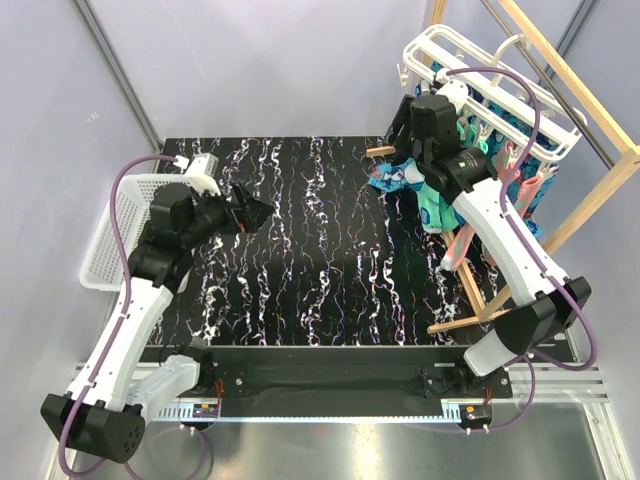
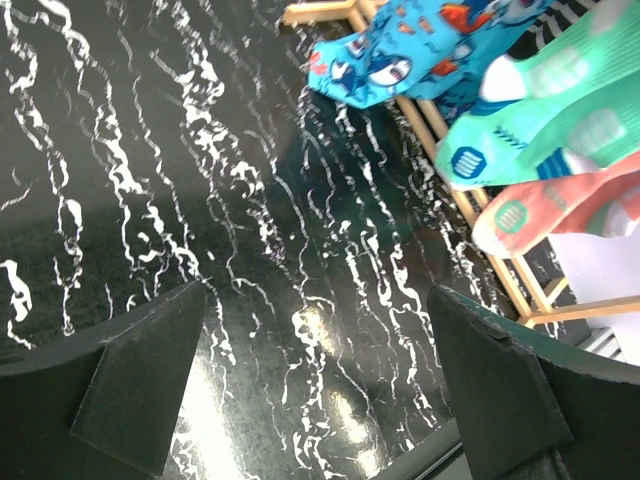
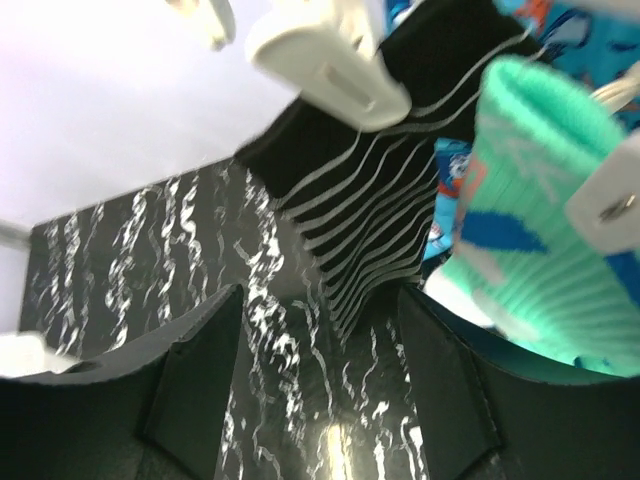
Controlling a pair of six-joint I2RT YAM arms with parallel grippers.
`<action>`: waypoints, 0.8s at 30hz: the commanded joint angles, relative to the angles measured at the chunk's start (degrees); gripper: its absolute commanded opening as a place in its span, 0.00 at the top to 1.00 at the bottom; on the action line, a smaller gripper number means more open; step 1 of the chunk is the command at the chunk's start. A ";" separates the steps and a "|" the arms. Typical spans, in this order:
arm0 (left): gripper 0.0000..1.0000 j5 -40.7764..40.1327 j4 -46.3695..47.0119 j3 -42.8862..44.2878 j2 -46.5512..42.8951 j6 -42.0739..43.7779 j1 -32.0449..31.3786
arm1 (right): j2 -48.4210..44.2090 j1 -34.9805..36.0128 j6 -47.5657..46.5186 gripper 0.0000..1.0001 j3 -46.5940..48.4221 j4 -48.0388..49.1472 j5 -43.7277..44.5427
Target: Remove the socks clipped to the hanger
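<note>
The white hanger (image 1: pixel 478 62) hangs at the back right with socks clipped under it. A white clip (image 3: pixel 330 62) holds the dark striped sock (image 3: pixel 400 180). Beside it hang a mint-green sock (image 3: pixel 530 200), a blue shark-print sock (image 1: pixel 395 178) and a salmon-pink sock (image 2: pixel 560 205). My right gripper (image 3: pixel 318 335) is open just below the clip, and the striped sock's lower end dangles between its fingertips, closer to the right one. My left gripper (image 2: pixel 325 390) is open and empty above the black marbled table, well left of the socks.
A light wooden bar frame (image 1: pixel 592 100) carries the hanger, and its base rails (image 2: pixel 500 270) lie on the table under the socks. A white mesh basket (image 1: pixel 105 250) sits at the table's left edge beside the left arm.
</note>
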 commanded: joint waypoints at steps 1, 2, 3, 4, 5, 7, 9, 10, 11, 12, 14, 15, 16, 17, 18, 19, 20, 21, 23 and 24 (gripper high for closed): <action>0.01 2.40 3.61 0.34 -2.22 0.28 -0.57 | 1.24 0.22 -1.64 0.30 1.49 4.54 5.74; 0.01 2.57 3.79 -0.01 -2.40 0.01 -0.74 | 1.60 0.22 -1.73 0.31 1.93 4.45 6.27; 0.01 2.66 4.05 -0.10 -2.58 -0.16 -0.83 | 2.04 0.22 -1.99 0.32 1.84 4.45 6.97; 0.01 2.66 4.05 -0.11 -2.84 -0.25 -0.83 | 2.57 0.22 -2.08 0.34 1.84 4.97 7.15; 0.01 2.66 3.97 -0.19 -3.02 -0.25 -0.83 | 2.92 0.22 -2.52 0.35 1.58 5.41 7.50; 0.01 2.84 3.79 -0.11 -3.19 -0.34 -1.01 | 4.06 0.22 -3.31 0.42 1.58 6.03 8.03; 0.02 3.36 4.23 -0.19 -3.37 -0.43 -1.27 | 4.68 0.22 -3.58 0.48 2.02 6.12 8.12; 0.03 3.37 4.40 -0.37 -3.54 -0.43 -1.53 | 5.03 0.22 -3.75 0.52 2.11 6.38 8.12; 0.04 3.54 4.67 -0.54 -3.55 -0.34 -1.71 | 4.94 0.22 -3.75 0.64 2.19 6.38 8.03; 0.05 3.45 4.49 -0.46 -3.37 -0.17 -2.06 | 4.86 0.22 -3.75 0.68 2.11 6.38 8.03; 0.06 3.54 4.05 -0.19 -3.02 -0.16 -2.41 | 3.98 0.30 -4.37 0.85 1.58 7.09 7.94; 0.07 3.45 4.14 -0.19 -2.93 -0.16 -2.85 | 3.63 0.31 -4.72 0.92 1.40 7.18 7.94; 0.07 3.19 4.14 -0.02 -2.93 -0.16 -3.03 | 3.10 0.22 -5.07 0.99 1.32 7.09 8.12; 0.08 2.93 4.31 -0.02 -2.84 -0.34 -3.20 | 2.84 0.30 -5.68 1.00 1.14 6.91 8.47; 0.08 2.84 4.32 0.16 -2.84 -0.60 -3.55 | 2.14 0.31 -5.86 1.00 1.14 6.74 8.47; 0.09 2.84 4.40 0.42 -2.67 -0.60 -3.73 | 1.87 0.22 -6.12 1.00 0.88 6.30 8.47; 0.09 2.66 4.58 0.68 -2.67 -0.69 -3.82 | 1.35 0.22 -6.30 1.00 0.44 6.12 8.12; 0.09 2.49 4.84 0.86 -2.41 -0.69 -4.25 | 0.30 0.30 -6.30 1.00 0.00 5.69 6.99; 0.10 2.05 5.19 1.65 -2.05 -0.69 -4.78 | -0.94 0.22 -6.13 1.00 -0.88 5.16 5.93; 0.10 2.13 5.20 2.00 -1.53 -0.78 -5.05 | -1.82 0.22 -6.21 1.00 -1.14 4.46 5.31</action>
